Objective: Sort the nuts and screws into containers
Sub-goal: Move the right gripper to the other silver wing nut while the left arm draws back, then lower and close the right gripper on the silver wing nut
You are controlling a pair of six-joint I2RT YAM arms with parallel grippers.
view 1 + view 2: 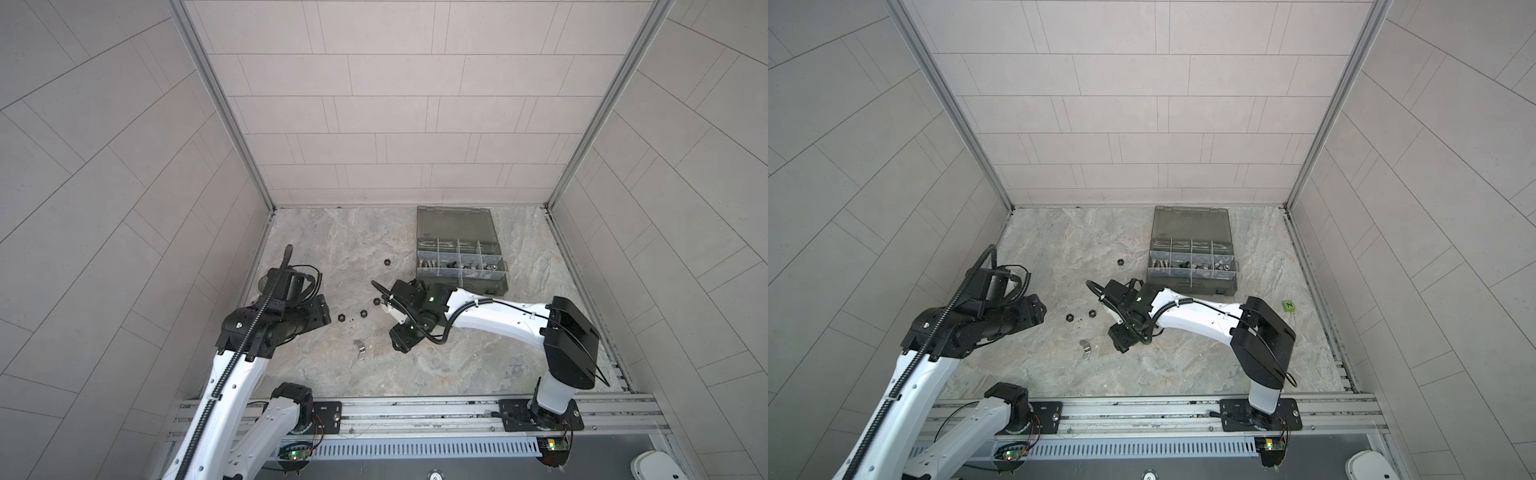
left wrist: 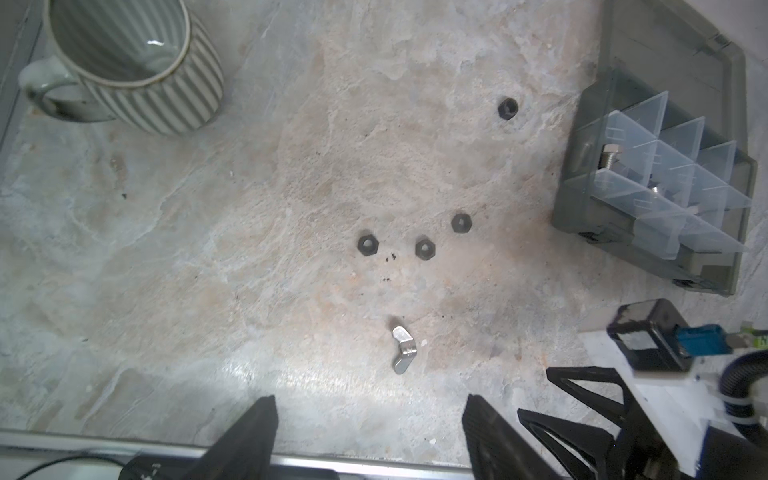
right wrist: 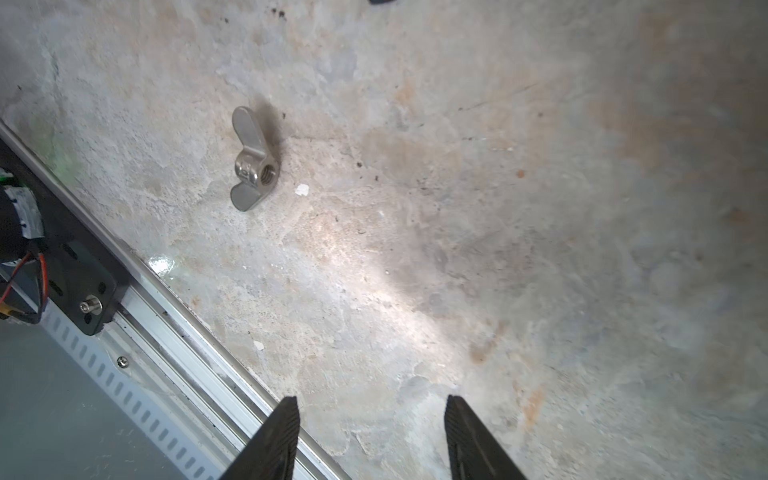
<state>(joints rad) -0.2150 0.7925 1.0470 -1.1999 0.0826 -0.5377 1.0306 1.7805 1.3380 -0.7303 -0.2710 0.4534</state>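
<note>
Both pincers are empty. The left pincer [image 2: 369,405] has its 2 fingers spread wide with nothing between them. The right pincer [image 3: 370,401] is also spread, and only bare bench [image 1: 457,361] shows in its gap.

The box [image 1: 465,286] stands open, and its front compartments [image 1: 459,262] already hold silver pieces, among them a screw [image 2: 607,156]. 5 nuts remain outside the box. 1 black nut [image 1: 386,262] lies just left of the box in both top views. 3 more [image 2: 424,248] lie in a loose row farther from the box. The wing nut [image 3: 251,160] lies farthest from the box, beyond the right pincer. The mug [image 2: 137,70] is well apart from the box, across the row of nuts.

In my judgement the next pick is the wing nut, and here is the main risk: both wrist views show it, so both arms may go toward the same piece and strike each other. The wing nut also rests on its side with 1 wing up, so fingers that close off-centre can flick it away toward the rail. The black nuts are low and flat, and a pincer that comes down too high will close on air, while one that comes too low will scrape the bench. At the box, a drop from too high can bounce over a clear divider into the wrong compartment.
</note>
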